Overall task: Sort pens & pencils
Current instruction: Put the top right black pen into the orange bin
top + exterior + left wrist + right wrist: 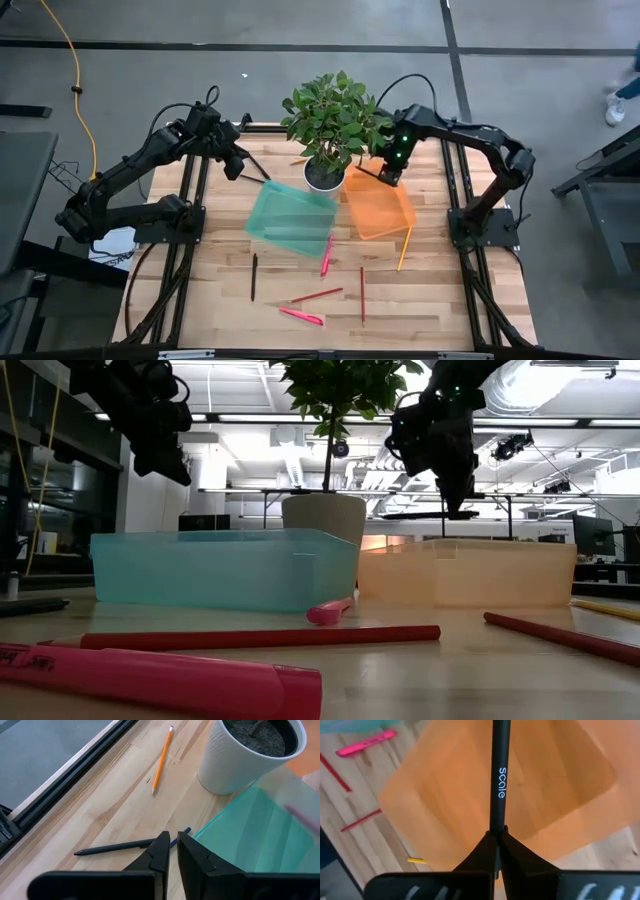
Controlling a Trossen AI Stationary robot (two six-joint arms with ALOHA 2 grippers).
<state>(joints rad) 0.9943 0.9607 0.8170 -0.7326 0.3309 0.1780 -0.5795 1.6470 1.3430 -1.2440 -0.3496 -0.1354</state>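
My right gripper [385, 176] hangs over the far right part of the orange bin [378, 210], shut on a black pen [500, 775] printed "scale". My left gripper [171, 842] is by the teal bin's [292, 218] far left corner, fingers nearly together with nothing between them. Below it a black pen [115, 847] lies flat on the wood, and an orange pencil [162, 760] lies farther off. On the near half of the table lie a black pen [254, 277], two pink pens [326, 256] [301, 316], two red pencils [317, 296] [362, 293] and a yellow-orange pencil [404, 248]. My right gripper pinches the black pen near one end [498, 826] between the two fingertips. The fingers come steeply from above and the pen sticks out crosswise to them. It is held nearly level, to the left of the fingertips, clear of the table, over the orange bin.
A potted plant in a white pot [324, 175] stands at the far middle, between the two bins and close to both grippers. Its leaves [330, 110] spread above the far edge. The bare wood of the table [200, 290] shows at the near left.
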